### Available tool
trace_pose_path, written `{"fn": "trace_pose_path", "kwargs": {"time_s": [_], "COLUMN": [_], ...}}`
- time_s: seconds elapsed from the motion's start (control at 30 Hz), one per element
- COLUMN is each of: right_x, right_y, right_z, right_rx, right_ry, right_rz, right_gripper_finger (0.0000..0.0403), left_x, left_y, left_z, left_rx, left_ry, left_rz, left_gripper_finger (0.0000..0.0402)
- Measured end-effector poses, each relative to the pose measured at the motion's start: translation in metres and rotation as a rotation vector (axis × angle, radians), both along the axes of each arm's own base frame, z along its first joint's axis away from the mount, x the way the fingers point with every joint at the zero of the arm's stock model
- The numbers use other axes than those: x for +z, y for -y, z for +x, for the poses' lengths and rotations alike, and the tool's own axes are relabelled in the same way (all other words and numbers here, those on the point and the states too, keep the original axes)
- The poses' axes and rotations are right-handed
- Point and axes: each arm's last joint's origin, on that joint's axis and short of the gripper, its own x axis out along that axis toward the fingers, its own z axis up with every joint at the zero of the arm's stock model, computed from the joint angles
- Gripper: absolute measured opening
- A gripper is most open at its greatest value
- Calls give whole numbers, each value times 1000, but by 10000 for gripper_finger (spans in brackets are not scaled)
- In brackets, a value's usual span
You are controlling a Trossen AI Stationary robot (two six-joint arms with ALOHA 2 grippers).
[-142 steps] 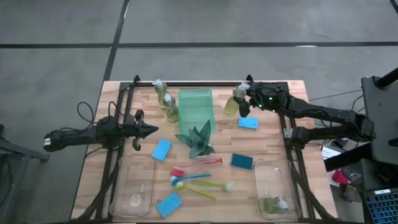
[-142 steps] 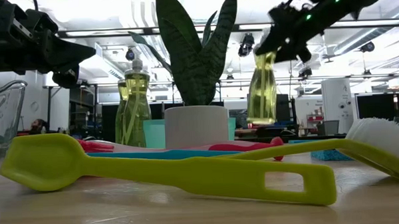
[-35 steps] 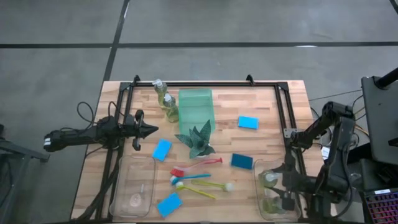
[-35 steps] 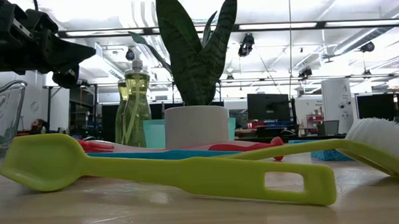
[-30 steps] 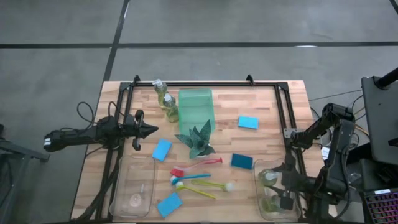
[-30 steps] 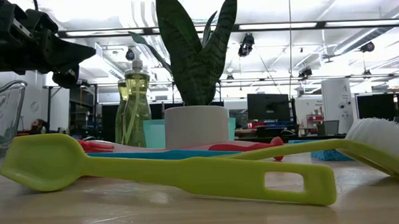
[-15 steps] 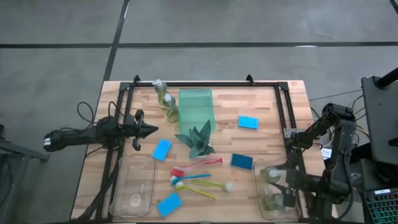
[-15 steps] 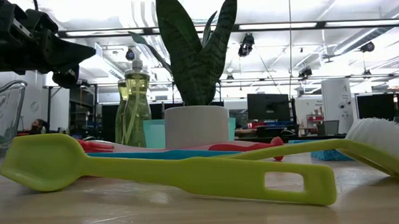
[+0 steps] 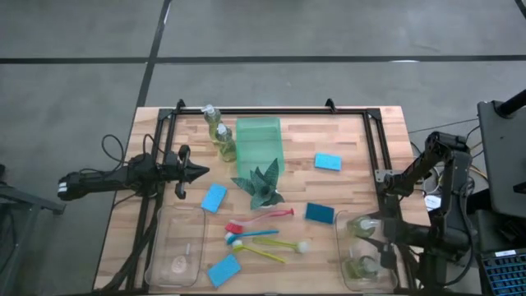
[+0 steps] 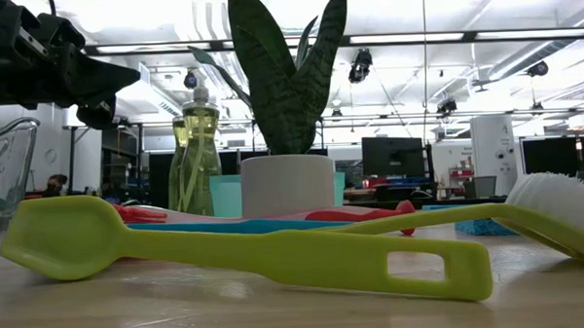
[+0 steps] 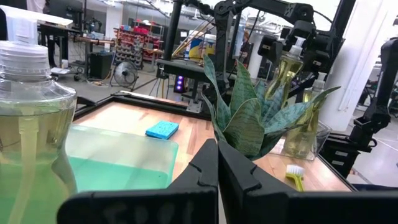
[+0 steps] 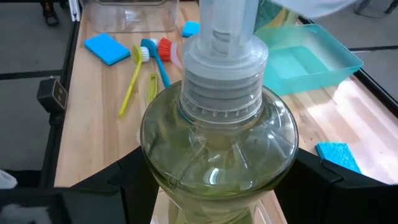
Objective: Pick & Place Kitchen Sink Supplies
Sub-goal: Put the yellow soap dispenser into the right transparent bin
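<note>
Gripping a soap bottle [image 12: 217, 149] between the spread fingers [image 12: 134, 171] of the right gripper [image 9: 378, 240], holding it upright over the clear bin [image 9: 343, 224] at the table's near right corner above another bottle [image 9: 359, 268] standing inside, with the left gripper [image 9: 200, 172] pressed together, waiting at the left edge.

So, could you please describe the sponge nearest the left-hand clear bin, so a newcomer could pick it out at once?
Start in the high view at the clear bin on the table's near left. Just beside its near right corner lies a light blue sponge, below the yellow brush. Unlike the other three sponges, it sits at the table's front edge, nearer than all the brushes.
</note>
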Motion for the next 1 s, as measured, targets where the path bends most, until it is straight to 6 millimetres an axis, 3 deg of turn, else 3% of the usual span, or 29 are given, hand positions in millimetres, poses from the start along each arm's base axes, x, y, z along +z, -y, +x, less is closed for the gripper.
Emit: {"fn": "trace_pose_path", "kwargs": {"time_s": [0.27,1.0], "right_x": [-8,-54], "right_y": [5,19], "right_z": [-11,-33], "right_rx": [-34,-152], "right_ry": [2,-43], "right_rz": [23,55], "right_gripper_finger": [253,253], "left_x": [0,0], "left_y": [0,0], "left_z": [0,0], "left_rx": [0,0], "left_ry": [0,0], "left_rz": [0,0], "left_gripper_finger": [0,0]}}
